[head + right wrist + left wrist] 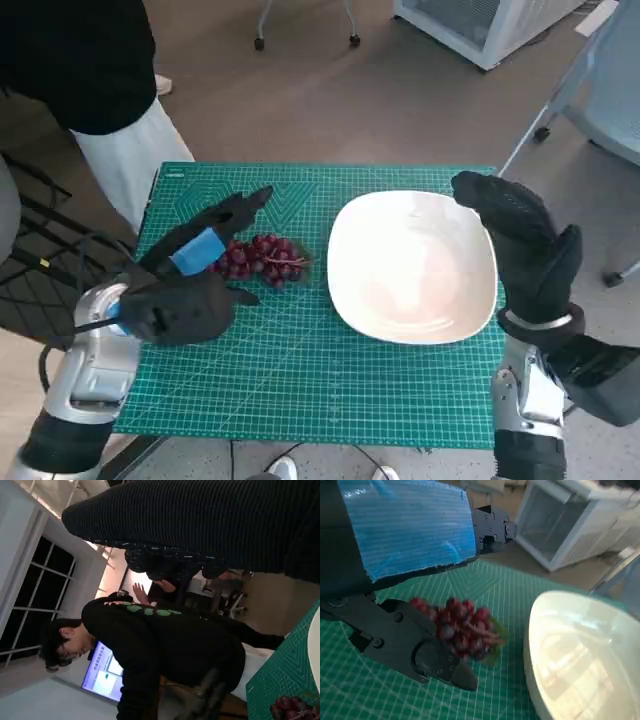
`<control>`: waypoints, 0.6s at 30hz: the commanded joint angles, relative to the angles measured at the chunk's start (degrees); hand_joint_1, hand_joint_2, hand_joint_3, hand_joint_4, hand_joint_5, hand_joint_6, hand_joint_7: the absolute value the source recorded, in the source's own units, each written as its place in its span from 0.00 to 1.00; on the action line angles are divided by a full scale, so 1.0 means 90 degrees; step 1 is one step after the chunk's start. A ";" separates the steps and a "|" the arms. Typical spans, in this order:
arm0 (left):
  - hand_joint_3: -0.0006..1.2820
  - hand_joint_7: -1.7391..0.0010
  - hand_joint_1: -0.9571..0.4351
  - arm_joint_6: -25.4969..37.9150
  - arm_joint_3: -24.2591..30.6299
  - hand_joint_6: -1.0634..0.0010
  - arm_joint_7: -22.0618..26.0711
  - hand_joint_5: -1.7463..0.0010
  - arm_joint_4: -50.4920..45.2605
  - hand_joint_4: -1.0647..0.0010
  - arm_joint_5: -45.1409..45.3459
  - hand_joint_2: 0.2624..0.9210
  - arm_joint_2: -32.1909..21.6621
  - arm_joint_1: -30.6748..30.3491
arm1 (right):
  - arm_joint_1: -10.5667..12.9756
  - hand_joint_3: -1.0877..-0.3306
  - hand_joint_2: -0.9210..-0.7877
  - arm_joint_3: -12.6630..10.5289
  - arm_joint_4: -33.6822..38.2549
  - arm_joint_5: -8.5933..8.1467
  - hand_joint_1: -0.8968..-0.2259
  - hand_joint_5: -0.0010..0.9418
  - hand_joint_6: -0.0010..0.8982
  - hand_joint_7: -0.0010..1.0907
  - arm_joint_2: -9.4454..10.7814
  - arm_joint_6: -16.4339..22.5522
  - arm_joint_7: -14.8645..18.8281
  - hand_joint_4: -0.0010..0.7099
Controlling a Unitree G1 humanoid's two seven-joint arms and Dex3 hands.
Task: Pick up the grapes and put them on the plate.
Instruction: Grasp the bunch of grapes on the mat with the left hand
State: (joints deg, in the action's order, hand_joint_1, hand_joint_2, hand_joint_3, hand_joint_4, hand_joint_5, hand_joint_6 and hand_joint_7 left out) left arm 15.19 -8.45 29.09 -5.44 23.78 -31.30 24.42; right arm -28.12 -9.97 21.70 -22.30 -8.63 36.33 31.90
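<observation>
A bunch of dark red grapes (262, 259) lies on the green cutting mat (300, 370), just left of the white plate (412, 266). My left hand (195, 272) hovers over the bunch's left side with its fingers spread around it, one above and one below; nothing is gripped. In the left wrist view the grapes (462, 627) sit between the black fingers (417, 650), beside the plate (585, 655). My right hand (520, 245) is raised at the plate's right edge, fingers apart, holding nothing. The right wrist view catches the grapes (295, 709) at its corner.
A person in a black top (80, 60) and white trousers stands at the table's far left corner, also seen in the right wrist view (160, 645). A white cabinet (480, 25) and chair legs (560, 110) stand on the floor beyond the table.
</observation>
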 commanded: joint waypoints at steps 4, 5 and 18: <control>0.00 0.99 0.40 0.0373 -0.0271 0.94 0.0076 1.00 -0.0123 1.00 0.0296 0.62 -0.0018 0.0211 | 0.0064 0.62 0.00 -0.0019 0.0052 0.0011 0.59 0.00 0.00 0.43 0.0014 -0.0070 -0.0024 0.33; 0.00 0.99 0.40 0.0407 -0.0305 0.94 0.0070 1.00 -0.0093 1.00 0.0328 0.62 -0.0013 0.0240 | 0.0064 0.62 0.00 -0.0019 0.0051 0.0012 0.59 0.00 0.00 0.43 0.0012 -0.0071 -0.0023 0.33; 0.00 0.99 0.38 0.0828 -0.0849 0.94 -0.0013 1.00 0.0609 1.00 0.0745 0.63 0.0239 0.0801 | 0.0020 0.62 0.00 -0.0034 0.0086 0.0000 0.60 0.00 0.00 0.43 -0.0052 -0.0114 0.0020 0.33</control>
State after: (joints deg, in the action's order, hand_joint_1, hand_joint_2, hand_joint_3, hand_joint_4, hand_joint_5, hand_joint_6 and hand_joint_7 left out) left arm 21.57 -14.67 29.33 -1.77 29.19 -30.24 29.85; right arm -28.20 -10.13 21.74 -22.31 -8.81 36.13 31.91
